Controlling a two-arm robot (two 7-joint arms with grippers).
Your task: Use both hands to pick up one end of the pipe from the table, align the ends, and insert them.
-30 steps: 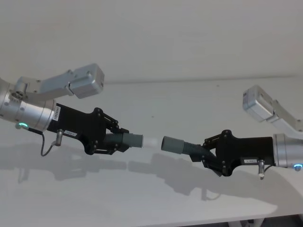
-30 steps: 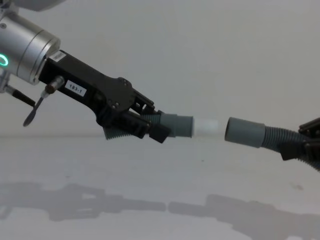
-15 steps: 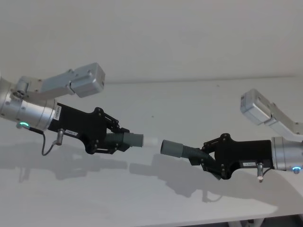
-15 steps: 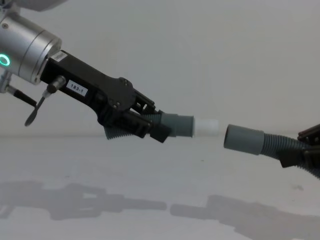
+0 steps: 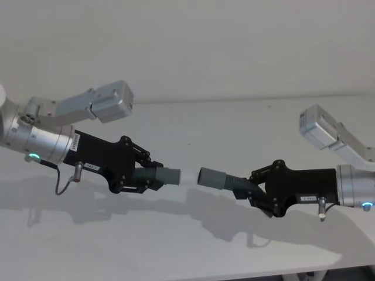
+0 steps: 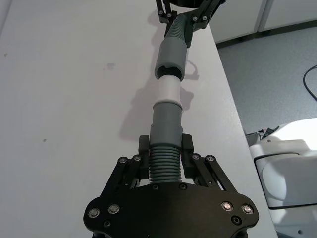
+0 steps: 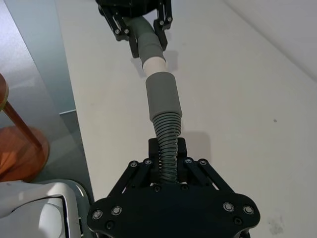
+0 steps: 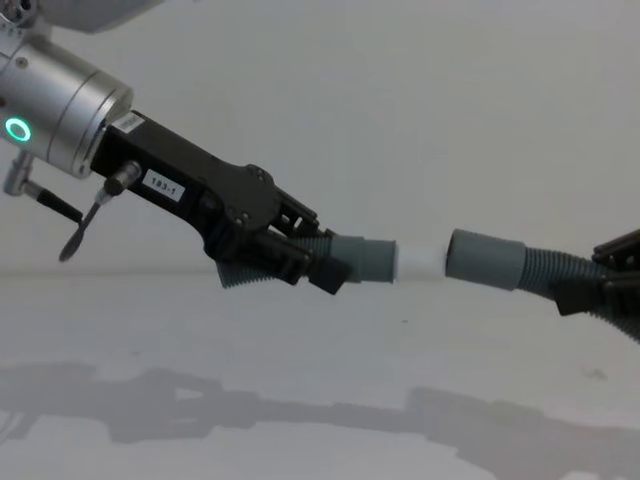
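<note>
- The left hand [image 5: 153,177] is up off the tabletop [image 5: 234,123], clenched on the ribbed body of one pipe piece [image 8: 345,258].
- That piece's white tip [image 8: 420,262] points right, its end at the mouth of the socket cuff [image 8: 487,259].
- The right hand [image 5: 251,190] grips the other pipe piece [image 5: 225,181], also in the air.

Matt ribbed grey plastic pipe [image 8: 545,272], smooth white tip [image 8: 418,263], matt white table [image 5: 234,123]
</note>
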